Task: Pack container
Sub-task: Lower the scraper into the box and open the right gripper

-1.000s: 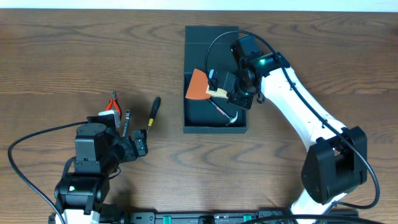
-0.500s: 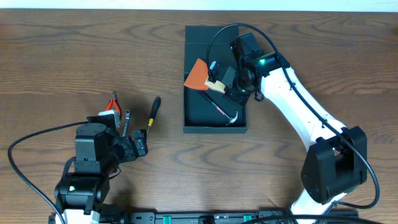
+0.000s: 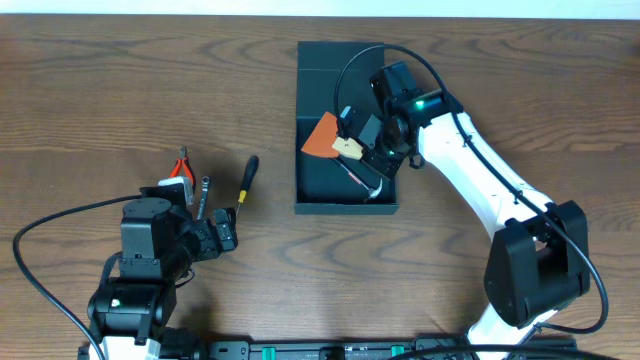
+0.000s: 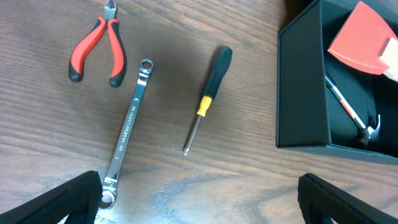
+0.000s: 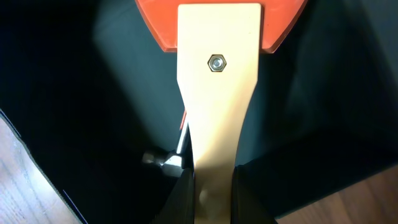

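Note:
The container (image 3: pixel 312 195) is a dark square box with its flap lid open at the far side; it also shows in the left wrist view (image 4: pixel 301 93). My right gripper (image 3: pixel 368 140) is shut on the tan handle of an orange-bladed scraper (image 3: pixel 322 138) and holds it over the box; the handle (image 5: pixel 214 112) sits between my fingers. A small hammer (image 3: pixel 368 186) lies inside the box. My left gripper (image 3: pixel 212 237) is open and empty over the table, near a wrench (image 4: pixel 127 130), a black screwdriver (image 4: pixel 208 93) and red pliers (image 4: pixel 96 46).
The loose tools lie left of the box on the wooden table (image 3: pixel 150 90). The right arm (image 3: pixel 480 180) reaches across from the right front. A black cable (image 3: pixel 40 250) loops at the left front.
My right gripper has shifted the scraper slightly back and forth over the box, ending a little lower and to the right. The left arm has not moved.

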